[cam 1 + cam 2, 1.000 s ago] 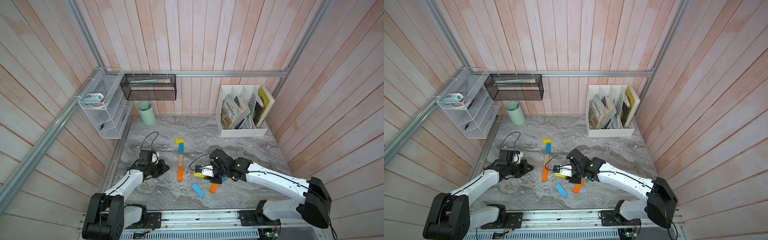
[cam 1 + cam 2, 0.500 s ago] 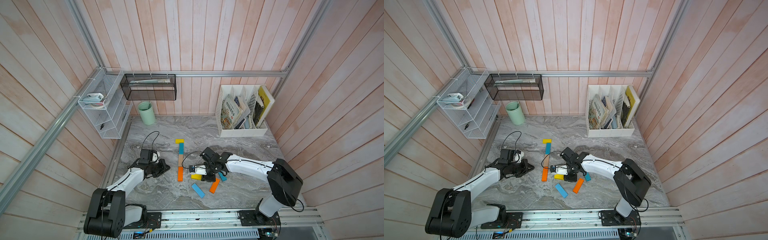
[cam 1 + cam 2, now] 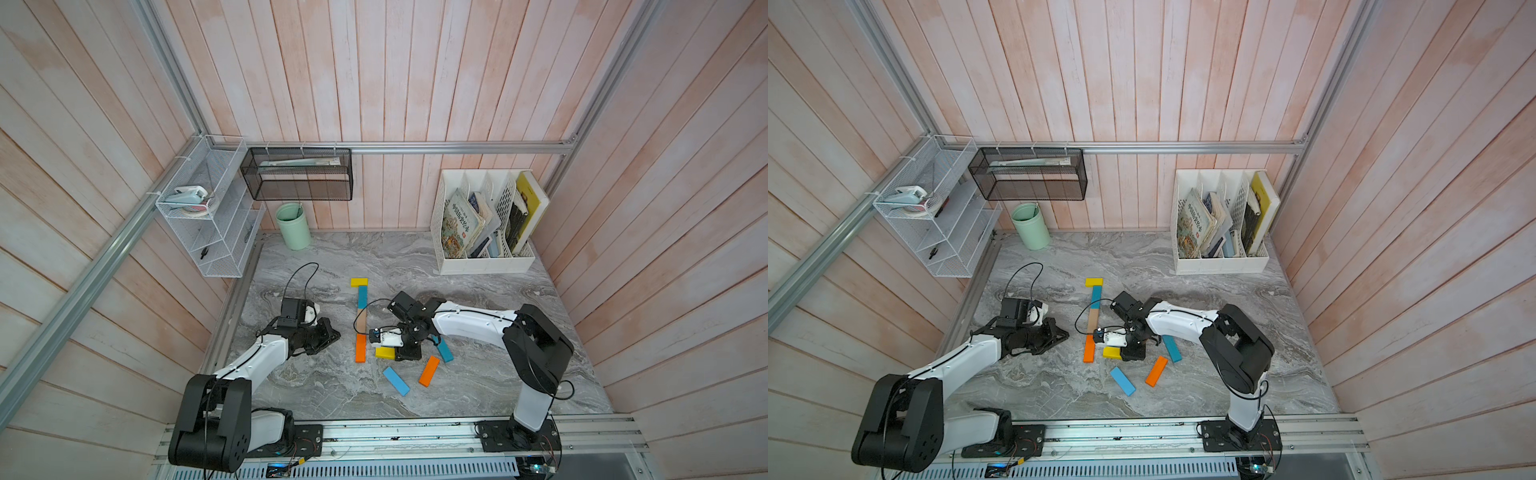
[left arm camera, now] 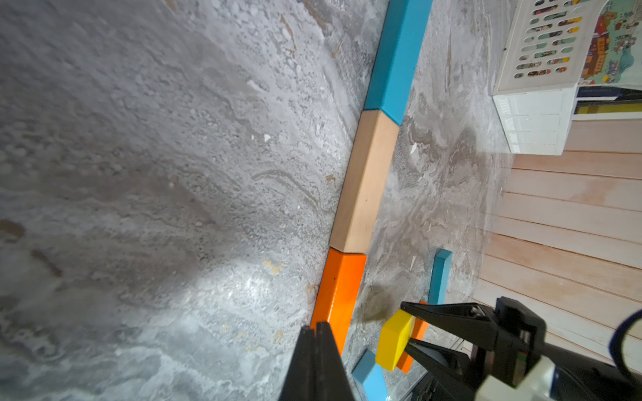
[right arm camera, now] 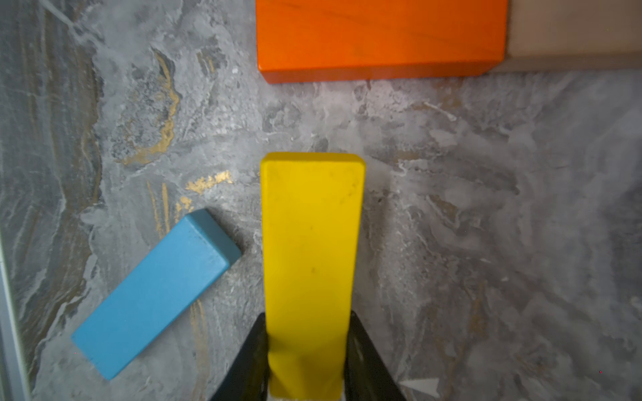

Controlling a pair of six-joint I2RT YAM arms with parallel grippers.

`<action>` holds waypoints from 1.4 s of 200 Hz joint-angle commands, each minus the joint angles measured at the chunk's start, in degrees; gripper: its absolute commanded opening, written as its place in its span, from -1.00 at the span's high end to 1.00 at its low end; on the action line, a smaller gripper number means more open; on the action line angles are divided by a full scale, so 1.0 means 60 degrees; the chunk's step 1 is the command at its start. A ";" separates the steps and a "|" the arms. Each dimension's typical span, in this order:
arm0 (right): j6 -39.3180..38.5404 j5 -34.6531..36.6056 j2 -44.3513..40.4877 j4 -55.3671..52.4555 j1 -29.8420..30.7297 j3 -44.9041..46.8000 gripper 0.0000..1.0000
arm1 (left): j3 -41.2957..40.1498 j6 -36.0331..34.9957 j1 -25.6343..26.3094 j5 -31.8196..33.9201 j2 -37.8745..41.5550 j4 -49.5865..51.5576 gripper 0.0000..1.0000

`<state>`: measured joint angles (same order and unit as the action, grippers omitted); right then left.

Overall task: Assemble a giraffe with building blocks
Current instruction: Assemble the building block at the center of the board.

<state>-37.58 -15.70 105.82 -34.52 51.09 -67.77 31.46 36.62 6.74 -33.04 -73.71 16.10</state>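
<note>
My right gripper (image 5: 307, 323) clamps the yellow block (image 5: 311, 225), its nose near the orange block (image 5: 378, 34). Left gripper (image 4: 318, 333) pinched closed, empty. Risk: pushing too far knocks orange askew.

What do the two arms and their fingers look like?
The left arm and right arm match: white links, black joints and bases, tapered black fingers, a looping black cable at each wrist.
</note>
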 commanded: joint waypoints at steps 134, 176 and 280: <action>0.0080 0.0420 0.1055 -0.0947 0.0611 -0.1082 0.03 | 0.0055 -0.0182 -0.0250 -0.0250 0.0045 -0.0156 1.00; 0.0275 0.0484 0.0733 -0.0477 0.0640 -0.0913 -0.96 | 0.0035 -0.0187 -0.0282 -0.0265 0.0039 -0.0163 1.00; 0.6065 0.0512 -0.3234 0.1904 -0.1030 0.0788 -0.96 | -0.0101 -0.0200 -0.0306 -0.0251 0.0253 -0.0132 1.00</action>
<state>-19.27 -9.34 88.99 -25.04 50.04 -61.04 31.44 36.58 5.23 -34.13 -72.97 15.64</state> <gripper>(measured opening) 0.981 0.053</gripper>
